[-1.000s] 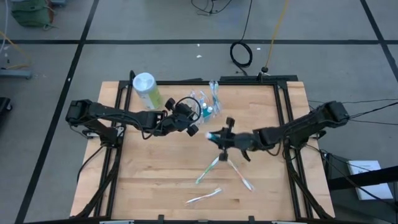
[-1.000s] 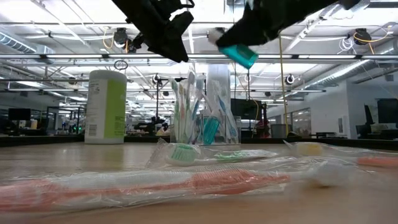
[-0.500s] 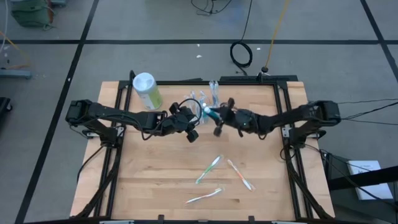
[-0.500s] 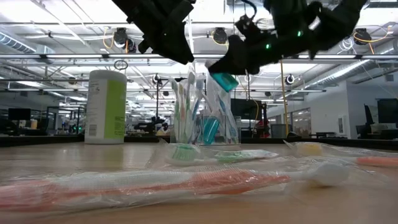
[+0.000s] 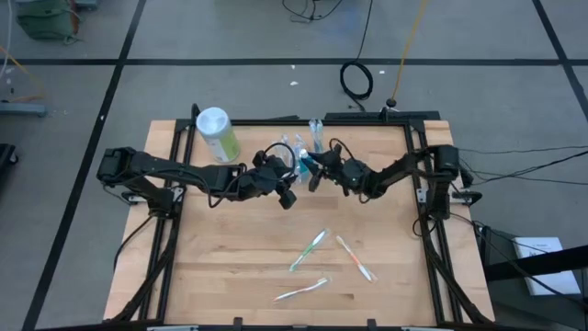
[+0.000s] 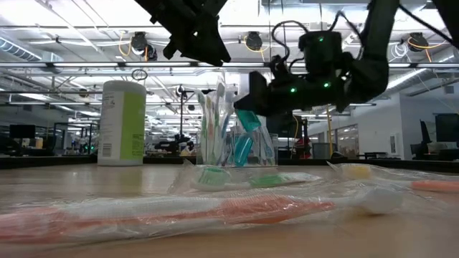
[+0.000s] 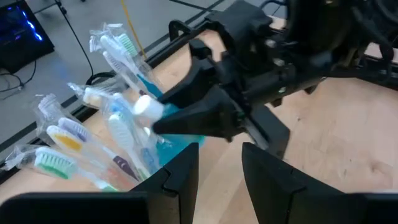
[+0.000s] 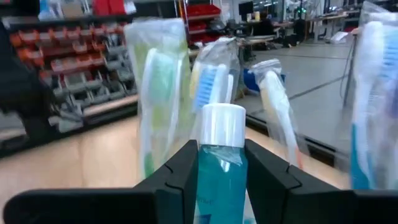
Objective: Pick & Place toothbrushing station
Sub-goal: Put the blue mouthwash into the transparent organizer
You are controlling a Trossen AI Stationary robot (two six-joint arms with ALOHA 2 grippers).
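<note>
The clear holder (image 5: pixel 308 147) stands at the table's far middle, full of wrapped toothbrushes and small tubes; it also shows in the low view (image 6: pixel 237 140). My right gripper (image 5: pixel 319 171) is just right of it, shut on a small teal tube with a white cap (image 8: pixel 222 124), seen in the low view (image 6: pixel 247 120) at the height of the holder's top. My left gripper (image 5: pixel 281 187) hovers open and empty to the holder's near left, its fingers (image 7: pixel 180 180) pointing at the holder. My right gripper pinches the tube's teal body (image 8: pixel 221 177) between its two fingers, and the white cap sticks out past the fingertips. The fingers come from the table's right, nearly level, pointing toward the holder. The tube is lifted clear of the table and tilted; whether it touches the holder I cannot tell.
A green canister with a white lid (image 5: pixel 217 134) stands left of the holder. Wrapped toothbrushes lie loose on the near middle of the table: a green one (image 5: pixel 309 250), an orange one (image 5: pixel 354 258) and a white one (image 5: pixel 300 291).
My right gripper has carried the teal tube from the table's middle toward the far edge and left, over to the holder, and has come down to the height of the holder's top. The tube has stayed in its fingers.
</note>
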